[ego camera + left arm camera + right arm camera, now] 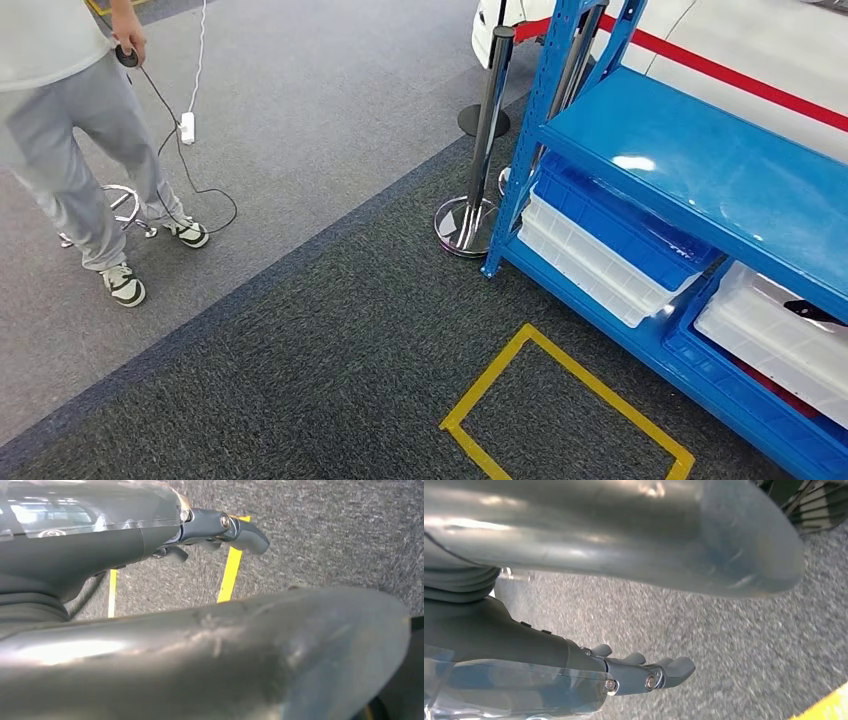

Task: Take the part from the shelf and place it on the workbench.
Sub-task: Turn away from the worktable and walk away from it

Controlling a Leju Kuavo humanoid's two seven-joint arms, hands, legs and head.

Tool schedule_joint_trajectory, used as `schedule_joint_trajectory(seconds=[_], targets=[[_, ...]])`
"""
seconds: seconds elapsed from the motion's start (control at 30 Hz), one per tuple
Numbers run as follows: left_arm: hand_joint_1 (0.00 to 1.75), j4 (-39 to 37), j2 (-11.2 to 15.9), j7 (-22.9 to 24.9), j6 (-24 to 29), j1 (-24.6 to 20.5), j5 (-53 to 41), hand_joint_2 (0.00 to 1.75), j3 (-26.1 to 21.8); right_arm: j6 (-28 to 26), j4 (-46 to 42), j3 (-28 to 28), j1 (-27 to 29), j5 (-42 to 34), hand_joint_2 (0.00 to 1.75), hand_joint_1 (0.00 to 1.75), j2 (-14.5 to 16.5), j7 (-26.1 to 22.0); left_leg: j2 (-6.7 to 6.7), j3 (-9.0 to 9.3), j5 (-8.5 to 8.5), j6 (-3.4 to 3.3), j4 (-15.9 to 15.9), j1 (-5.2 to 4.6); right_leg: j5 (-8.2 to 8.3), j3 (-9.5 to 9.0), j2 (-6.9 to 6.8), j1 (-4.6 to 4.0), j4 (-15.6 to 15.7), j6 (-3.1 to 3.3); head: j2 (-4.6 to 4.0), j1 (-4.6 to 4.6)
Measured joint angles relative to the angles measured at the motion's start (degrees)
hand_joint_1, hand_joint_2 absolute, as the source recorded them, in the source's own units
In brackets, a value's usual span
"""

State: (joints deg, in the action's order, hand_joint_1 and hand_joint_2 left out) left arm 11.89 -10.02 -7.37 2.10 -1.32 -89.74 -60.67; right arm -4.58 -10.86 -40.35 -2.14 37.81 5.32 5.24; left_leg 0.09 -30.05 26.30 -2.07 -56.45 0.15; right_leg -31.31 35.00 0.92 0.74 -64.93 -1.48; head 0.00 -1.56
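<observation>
On the right of our head view stands a blue shelf [700,165], its upper board bare and glossy. Under that board we see two white bins [590,255] on the bottom level, the left one under a blue bin and the right one resting in a blue tray; the right-hand bin [775,335] holds something dark near its far edge [815,312], but we cannot tell whether that is the part. A yellow taped rectangle [565,405] marks the dark carpet just in front of the shelf, and a chrome post [480,150] stands at the shelf's left corner. Well apart, at the far left, a person [75,140] in grey trousers holds a cable. Our left hand [220,532] hangs above the carpet near a yellow tape line [230,575], fingers loosely extended and holding nothing. Our right hand [644,672] likewise hangs over the carpet, fingers apart and empty.
</observation>
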Motion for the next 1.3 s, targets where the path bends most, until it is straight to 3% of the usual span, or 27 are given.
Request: schedule_joint_trajectory(seconds=[0.07,0.1,0.13,0.17,0.23,0.3,0.43,0.5,0.57,0.6,0.63,0.67,0.73,0.8,0.9,0.97,1.0,1.07,1.1,1.13,1.17,1.23,1.3], targets=[[0.00,0.00,0.01,-0.02,-0.10,0.09,-0.03,0.00,0.00,-0.15,0.00,-0.14,-0.02,-0.05,0.00,0.00,-0.01,0.10,0.46,-0.25,-0.05,-0.11,-0.08,-0.11,-3.24,3.45,-0.27,0.10,-7.35,-0.29,0.00,-0.05],[0.00,0.00,0.01,-0.07,-0.18,0.14,-0.05,0.00,0.00,-0.26,0.00,-0.23,0.01,-0.18,0.00,0.00,-0.02,0.13,0.69,-0.31,-0.04,-0.09,-0.14,-0.14,-3.50,4.26,-0.34,0.14,-9.14,-0.43,0.00,-0.04],[0.00,0.00,0.01,-0.18,-0.27,0.18,-0.08,0.00,0.02,-0.38,0.00,-0.40,0.06,-0.47,0.00,0.00,-0.03,0.11,0.86,-0.32,0.00,-0.04,-0.21,-0.14,-2.55,3.91,-0.47,0.17,-8.58,-0.52,0.00,-0.05],[0.00,0.00,-0.02,-0.37,-0.33,0.20,-0.09,0.00,0.09,-0.53,0.00,-0.69,0.09,-1.00,0.00,0.00,-0.06,-0.03,1.00,-0.27,0.06,0.05,-0.31,-0.11,-0.68,2.37,-0.71,0.22,-5.69,-0.55,0.00,-0.05],[0.00,0.00,-0.08,-0.78,-0.38,0.22,-0.11,0.00,0.39,-0.92,-0.01,-1.59,0.06,-2.39,0.00,0.00,-0.11,-0.46,1.25,-0.18,0.34,0.48,-0.66,-0.19,2.85,-1.82,-1.58,0.18,2.51,-0.39,0.00,-0.06],[0.00,0.00,-0.10,-1.09,-0.27,0.23,-0.11,0.00,0.80,-1.40,-0.02,-2.56,-0.08,-3.43,0.00,0.00,-0.16,-0.77,1.50,-0.21,0.60,1.05,-0.97,-0.41,3.91,-3.71,-1.88,0.02,6.61,0.15,0.00,0.01],[0.00,0.00,-0.14,-1.26,0.50,0.20,-0.07,0.00,1.48,-2.16,-0.02,-4.26,-0.11,-4.63,0.00,0.00,-0.41,-0.50,1.42,-0.52,1.66,2.31,-2.21,-0.30,4.17,-3.62,-1.25,0.00,7.04,1.57,0.00,0.14],[0.00,0.00,-0.14,-1.28,0.76,0.31,0.02,0.00,1.53,-2.52,-0.03,-5.36,-0.15,-5.35,0.00,0.00,-0.57,-0.36,0.79,-2.88,5.11,2.91,-7.67,-0.03,4.40,-3.54,-1.06,0.13,7.21,2.13,0.00,0.33],[0.00,0.00,-0.14,-1.28,0.82,0.45,0.07,0.00,1.53,-2.74,-0.04,-6.29,-0.15,-5.83,0.00,0.00,-0.77,-0.28,0.54,-6.44,8.79,3.23,-15.51,0.12,4.46,-3.29,-0.77,0.04,7.15,2.35,0.00,0.45],[0.00,0.00,-0.14,-1.27,0.83,0.52,0.07,0.00,1.53,-2.78,-0.04,-6.63,-0.14,-5.95,0.00,0.00,-0.85,-0.25,0.53,-7.50,9.32,3.27,-17.80,0.14,4.48,-3.21,-0.57,-0.01,7.10,2.36,0.00,0.45],[0.00,0.00,-0.14,-1.25,0.82,0.61,0.06,0.00,1.54,-2.82,-0.04,-6.95,-0.13,-6.05,0.00,0.00,-0.92,-0.23,0.52,-7.53,8.67,3.22,-17.92,0.14,4.48,-3.17,-0.32,-0.05,7.03,2.36,0.00,0.45],[0.00,0.00,-0.14,-1.20,0.78,0.68,0.03,0.00,1.56,-2.86,-0.04,-7.23,-0.13,-6.13,0.00,0.00,-0.98,-0.21,0.47,-6.45,7.03,3.07,-15.74,0.13,4.48,-3.18,-0.03,-0.07,6.94,2.35,0.00,0.45],[0.00,0.00,-0.13,-0.90,0.64,0.74,-0.07,0.00,1.71,-2.91,-0.04,-7.74,-0.18,-6.32,0.00,0.00,-0.99,-0.21,-0.10,-2.40,3.11,2.50,-7.47,0.09,4.47,-3.21,0.55,-0.12,6.76,2.22,0.00,0.44],[0.00,0.00,-0.12,-0.38,0.41,0.68,-0.13,0.00,1.93,-2.75,-0.04,-8.21,-0.26,-6.42,0.00,0.00,-0.98,-0.28,-0.71,-0.03,1.48,1.98,-2.06,-0.14,4.50,-3.07,0.94,-0.18,6.62,1.71,0.00,0.43],[0.00,0.00,-0.10,0.44,0.16,0.64,-0.13,0.00,2.48,-2.55,-0.06,-8.87,-0.21,-6.42,0.00,0.00,-0.96,-0.66,-0.52,0.12,1.20,1.26,-1.03,-0.36,4.73,-2.96,1.24,-0.13,6.82,0.56,0.00,0.40],[0.00,0.01,-0.08,0.86,0.13,0.59,-0.13,0.00,2.85,-2.63,-0.09,-9.16,-0.24,-6.43,0.00,0.00,-0.87,-0.98,-0.09,0.35,0.55,0.50,-0.26,-0.13,3.50,-2.34,0.91,-0.11,5.38,-0.02,0.00,0.32],[0.00,0.02,-0.08,0.97,0.13,0.55,-0.13,0.00,2.99,-2.68,-0.11,-9.24,-0.30,-6.44,0.00,0.00,-0.80,-1.11,0.15,0.39,0.27,0.21,0.04,-0.02,1.90,-1.25,0.53,-0.08,2.97,-0.23,0.00,0.23],[0.00,0.02,-0.08,1.10,0.09,0.55,-0.13,0.00,3.20,-2.73,-0.13,-9.36,-0.45,-6.44,0.00,0.00,-0.68,-1.21,0.58,0.15,0.09,-0.06,0.10,-0.09,-2.13,2.33,-0.21,0.03,-4.84,-0.53,0.00,0.11],[0.00,0.02,-0.08,1.14,0.07,0.58,-0.13,0.00,3.27,-2.74,-0.13,-9.46,-0.49,-6.44,0.00,0.00,-0.67,-1.22,0.80,0.05,0.10,-0.07,0.03,-0.15,-3.23,3.83,-0.35,0.04,-8.06,-0.67,0.00,0.12],[0.00,0.02,-0.08,1.18,0.05,0.60,-0.13,0.00,3.32,-2.74,-0.13,-9.56,-0.48,-6.44,0.00,0.00,-0.67,-1.22,0.99,0.02,0.14,-0.05,-0.05,-0.18,-3.16,4.40,-0.45,0.04,-9.35,-0.74,0.00,0.12],[0.00,0.02,-0.08,1.20,0.05,0.60,-0.13,0.00,3.34,-2.74,-0.13,-9.65,-0.46,-6.44,0.00,0.00,-0.67,-1.22,1.15,0.05,0.19,-0.01,-0.13,-0.19,-1.96,3.80,-0.57,0.04,-8.26,-0.74,0.00,0.12],[0.00,0.02,-0.09,1.21,0.04,0.57,-0.13,0.00,3.37,-2.74,-0.15,-9.78,-0.47,-6.44,0.00,0.00,-0.67,-1.23,1.45,0.25,0.39,0.23,-0.28,-0.23,1.94,-0.23,-1.36,0.00,-0.36,-0.51,0.00,0.11],[0.00,0.02,-0.09,1.21,0.04,0.55,-0.13,0.00,3.39,-2.74,-0.19,-9.89,-0.64,-6.44,0.00,0.00,-0.64,-1.25,1.72,0.35,0.71,0.73,-0.52,-0.48,4.00,-3.27,-2.03,-0.22,5.94,0.12,0.00,0.16]])
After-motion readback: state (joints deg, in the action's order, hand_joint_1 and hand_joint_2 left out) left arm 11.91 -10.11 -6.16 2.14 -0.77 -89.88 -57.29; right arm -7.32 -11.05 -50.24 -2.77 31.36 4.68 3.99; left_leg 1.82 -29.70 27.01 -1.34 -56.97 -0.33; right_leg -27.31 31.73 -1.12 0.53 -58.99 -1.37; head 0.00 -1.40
